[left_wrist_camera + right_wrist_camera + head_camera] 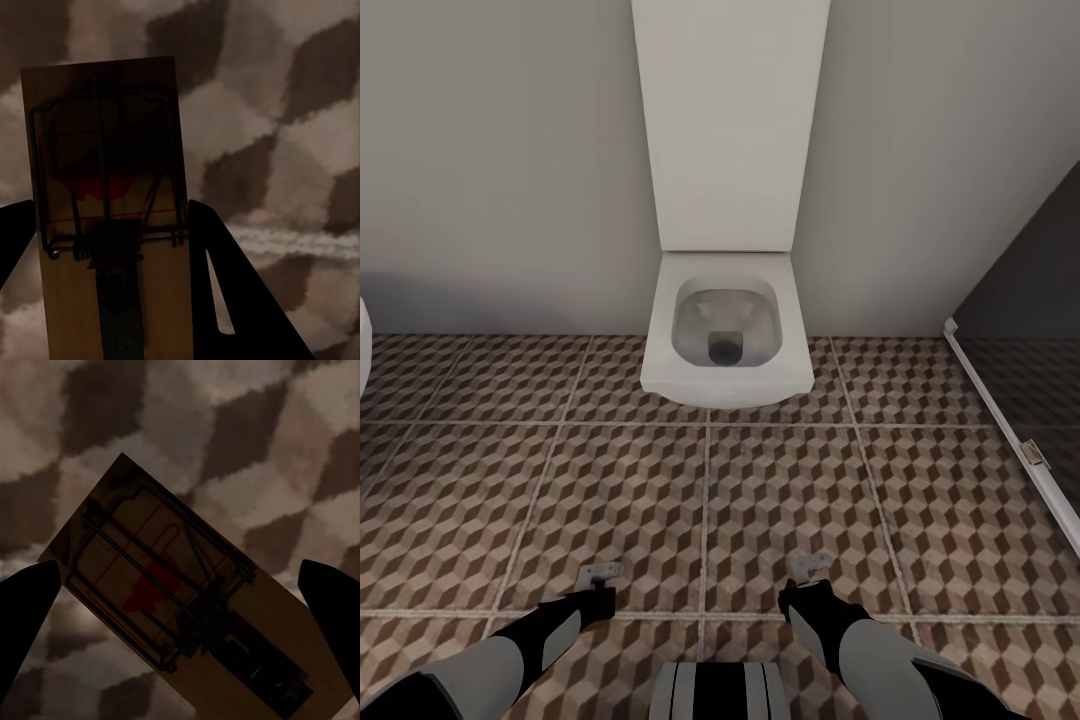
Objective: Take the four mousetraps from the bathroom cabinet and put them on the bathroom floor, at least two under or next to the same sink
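Cube-patterned bathroom floor (610, 480) stretches ahead to a wall-hung toilet (725, 340). Left gripper (105, 247) pinches one mousetrap (105, 187); right gripper (180, 607) clasps another mousetrap (180, 600) between its fingers. Likely mid-carry: next, find the sink and lower both beside it.

Even, soft light overhead; dim, murky wrist views.

The head view is evenly lit, with little shadow on the bathroom floor (710, 500) and mild softness. Both wrist views are dark and blurred, the tile pattern smeared behind each shadowed mousetrap (105, 210).
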Robot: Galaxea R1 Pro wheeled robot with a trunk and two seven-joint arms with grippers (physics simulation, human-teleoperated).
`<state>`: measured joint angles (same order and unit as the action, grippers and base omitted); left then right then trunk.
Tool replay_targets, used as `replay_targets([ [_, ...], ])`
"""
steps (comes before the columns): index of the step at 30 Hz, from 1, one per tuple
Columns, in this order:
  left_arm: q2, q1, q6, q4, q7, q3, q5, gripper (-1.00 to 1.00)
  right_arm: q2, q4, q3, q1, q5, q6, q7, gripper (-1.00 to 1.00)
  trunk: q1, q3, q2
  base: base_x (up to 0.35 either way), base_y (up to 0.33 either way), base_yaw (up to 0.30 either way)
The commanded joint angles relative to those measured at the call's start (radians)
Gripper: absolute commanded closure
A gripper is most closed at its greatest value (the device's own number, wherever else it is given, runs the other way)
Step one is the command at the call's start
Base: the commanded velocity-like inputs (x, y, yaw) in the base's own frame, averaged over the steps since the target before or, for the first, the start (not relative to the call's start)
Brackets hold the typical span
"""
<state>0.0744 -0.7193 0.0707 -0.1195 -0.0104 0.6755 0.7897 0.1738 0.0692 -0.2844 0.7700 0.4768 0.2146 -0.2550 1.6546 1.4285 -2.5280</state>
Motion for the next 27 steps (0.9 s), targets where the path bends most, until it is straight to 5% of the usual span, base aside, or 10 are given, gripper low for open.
replay_targets([
  [1, 0.001, 0.0, 0.005, -0.002, -0.002, 0.004, 0.003, 1.0, 0.001, 0.002, -0.007, 0.0, 0.011, 0.006, -0.002, 1.0, 0.0, 0.001, 0.0, 0.0, 0.0, 0.0],
  [14, 0.001, 0.0, 0.004, -0.002, 0.0, 0.004, 0.003, 1.0, 0.001, -0.004, -0.007, 0.0, 0.01, 0.006, -0.002, 1.0, 0.0, 0.001, 0.0, 0.0, 0.0, 0.0],
  [27, 0.001, 0.0, 0.004, -0.002, 0.0, 0.004, 0.003, 1.0, 0.001, -0.013, -0.013, 0.0, 0.055, 0.003, -0.003, 1.0, 0.0, 0.001, 0.0, 0.0, 0.0, 0.0],
])
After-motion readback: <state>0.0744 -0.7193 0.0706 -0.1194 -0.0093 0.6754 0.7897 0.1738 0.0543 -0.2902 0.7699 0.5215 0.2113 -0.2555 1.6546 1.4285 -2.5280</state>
